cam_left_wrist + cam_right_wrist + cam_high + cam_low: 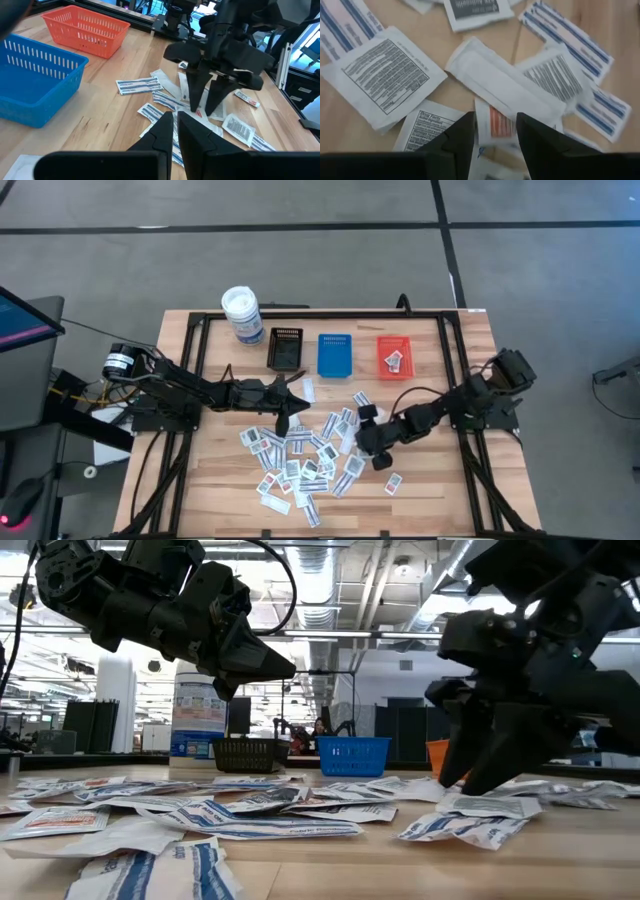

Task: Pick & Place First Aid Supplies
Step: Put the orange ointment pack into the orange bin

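Across the middle of the table [200,470], the packets [300,455] are lying in a loose, overlapping heap, with two more already sitting in the orange tray [393,357] at the far right of the tray row. One packet with an orange-red block of print [501,122] is lying part-covered under a plain white one [510,82], and the right gripper [495,132] is hanging directly over it, its fingers [200,90] standing apart and pointing down, one on each side of that print, gripping nothing.

Judging from this, the step in hand is picking that single packet. To do it well, the fingers should be coming straight down so they straddle only the red-printed edge, avoiding the white neighbour that overlaps it. Flat, slippery packets tend to slide or lift in pairs, so pinching an exposed edge looks safer than pressing the middle.

Over the left side of the heap, the left gripper [172,127] is hovering above the wood with its fingers drawn nearly together and nothing visible between them. Beyond the heap, the blue tray [335,353], black tray [285,347] and a white canister [242,315] are standing along the far edge.
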{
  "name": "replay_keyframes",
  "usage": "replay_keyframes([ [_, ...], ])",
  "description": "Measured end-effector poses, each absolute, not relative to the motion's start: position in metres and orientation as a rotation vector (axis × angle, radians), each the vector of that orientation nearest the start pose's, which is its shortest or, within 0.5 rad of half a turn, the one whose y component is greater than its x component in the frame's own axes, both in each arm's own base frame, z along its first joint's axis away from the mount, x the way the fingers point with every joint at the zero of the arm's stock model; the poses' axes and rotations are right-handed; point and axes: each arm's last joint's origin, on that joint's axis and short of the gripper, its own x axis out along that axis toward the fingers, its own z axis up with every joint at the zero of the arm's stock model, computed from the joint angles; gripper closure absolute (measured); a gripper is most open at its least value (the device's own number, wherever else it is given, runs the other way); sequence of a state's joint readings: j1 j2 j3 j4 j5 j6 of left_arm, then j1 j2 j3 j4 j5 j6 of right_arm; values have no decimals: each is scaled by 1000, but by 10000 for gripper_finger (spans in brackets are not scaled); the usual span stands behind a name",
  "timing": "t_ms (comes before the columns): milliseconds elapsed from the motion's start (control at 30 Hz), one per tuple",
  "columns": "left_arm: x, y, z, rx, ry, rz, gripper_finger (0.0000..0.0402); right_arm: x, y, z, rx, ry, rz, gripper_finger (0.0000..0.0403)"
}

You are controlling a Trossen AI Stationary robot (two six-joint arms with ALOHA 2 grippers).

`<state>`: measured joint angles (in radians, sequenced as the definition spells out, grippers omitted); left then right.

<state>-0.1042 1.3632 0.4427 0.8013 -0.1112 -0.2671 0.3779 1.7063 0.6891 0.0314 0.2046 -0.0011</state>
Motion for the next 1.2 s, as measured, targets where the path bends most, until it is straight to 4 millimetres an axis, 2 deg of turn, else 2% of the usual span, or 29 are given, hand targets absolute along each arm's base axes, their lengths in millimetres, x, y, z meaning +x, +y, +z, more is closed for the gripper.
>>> replay_keyframes([
  [133,256,-24,192,-254,117,23,376,276,104,92,-307,948,186,262],
  [300,256,-24,192,-254,117,23,376,275,104,92,-298,955,182,273],
  [467,256,-24,192,-254,117,23,376,272,102,97,-308,961,193,310],
  [700,256,-24,192,-254,117,23,376,270,101,99,-284,977,178,391],
  [800,256,-24,192,-254,117,23,376,271,102,100,-255,981,162,394],
  [967,256,-24,192,-254,117,23,376,280,109,112,-245,997,162,399],
  [1200,256,-24,192,-254,116,23,376,292,113,136,-284,1146,151,402],
])
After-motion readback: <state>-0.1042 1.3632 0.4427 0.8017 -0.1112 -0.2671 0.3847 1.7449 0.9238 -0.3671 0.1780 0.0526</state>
